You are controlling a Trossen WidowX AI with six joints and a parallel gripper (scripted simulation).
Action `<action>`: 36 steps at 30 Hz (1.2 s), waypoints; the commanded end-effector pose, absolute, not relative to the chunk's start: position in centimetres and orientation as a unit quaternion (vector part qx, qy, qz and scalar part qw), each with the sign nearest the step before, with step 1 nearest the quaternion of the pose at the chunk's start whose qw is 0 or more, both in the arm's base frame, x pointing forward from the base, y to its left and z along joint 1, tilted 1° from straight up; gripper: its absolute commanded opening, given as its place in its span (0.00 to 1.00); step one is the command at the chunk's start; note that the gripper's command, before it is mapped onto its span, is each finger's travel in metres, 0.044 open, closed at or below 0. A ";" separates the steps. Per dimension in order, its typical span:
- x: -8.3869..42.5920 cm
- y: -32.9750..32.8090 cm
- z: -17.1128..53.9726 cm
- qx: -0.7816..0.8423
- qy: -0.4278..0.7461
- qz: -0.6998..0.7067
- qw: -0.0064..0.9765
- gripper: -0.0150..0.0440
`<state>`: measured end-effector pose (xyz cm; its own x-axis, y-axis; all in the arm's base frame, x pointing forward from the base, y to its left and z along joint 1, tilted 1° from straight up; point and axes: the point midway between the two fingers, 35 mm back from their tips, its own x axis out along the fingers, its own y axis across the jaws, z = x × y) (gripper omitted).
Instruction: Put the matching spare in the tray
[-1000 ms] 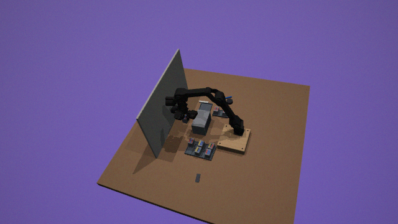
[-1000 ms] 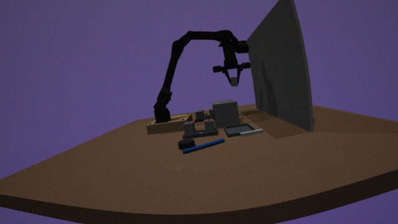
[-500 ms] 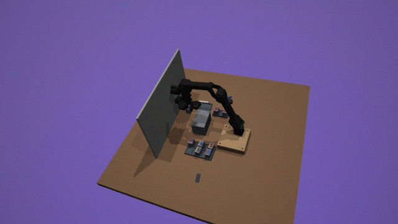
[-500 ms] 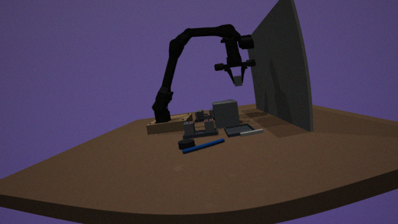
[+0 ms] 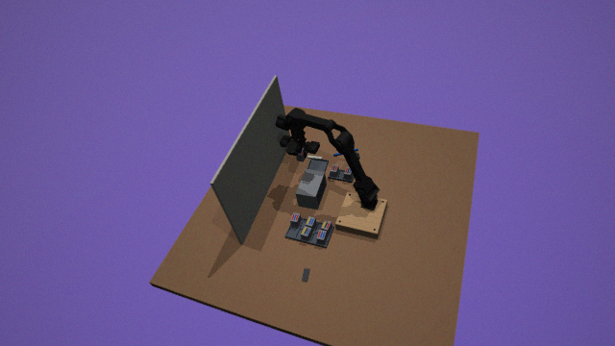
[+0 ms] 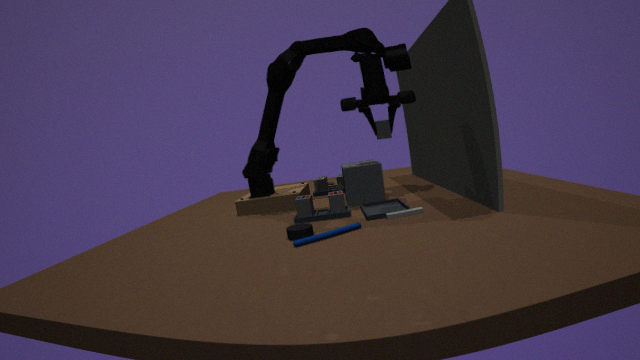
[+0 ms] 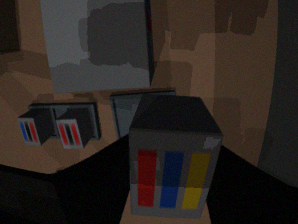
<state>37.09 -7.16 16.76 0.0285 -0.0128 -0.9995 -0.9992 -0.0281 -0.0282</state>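
Note:
My gripper (image 5: 301, 154) (image 6: 383, 131) (image 7: 169, 140) is shut on a dark grey spare block, held high in the air. The held spare (image 5: 300, 157) (image 6: 384, 134) (image 7: 172, 180) shows red, blue and yellow stripes in the wrist view. The shallow dark tray (image 5: 318, 166) (image 6: 367, 211) (image 7: 120, 114) lies below, beside the mounted unit; the held spare hides part of it in the wrist view. The mounted unit (image 5: 311, 185) (image 6: 363, 184) (image 7: 65, 50) is a large grey box; coloured marks show as a sliver on its edge in the wrist view, too steep to read.
A small rack (image 5: 340, 178) (image 6: 322, 216) holds two striped spares; a larger rack (image 5: 314, 240) holds several. A tall grey panel (image 5: 250, 159) (image 6: 450, 110) stands close beside the gripper. A white bar (image 6: 405, 213) lies at the tray's edge. A blue rod (image 6: 327, 234) and black disc (image 6: 300, 231) lie nearby.

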 end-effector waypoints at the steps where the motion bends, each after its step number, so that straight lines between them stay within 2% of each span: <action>1: 36.5 -10.0 16.8 -0.524 0.486 0.501 0.488 0.25; 10: 34.9 -15.3 16.8 -0.535 0.479 0.511 0.473 0.25; 36: 35.2 -15.6 15.2 -0.535 0.478 0.511 0.473 0.25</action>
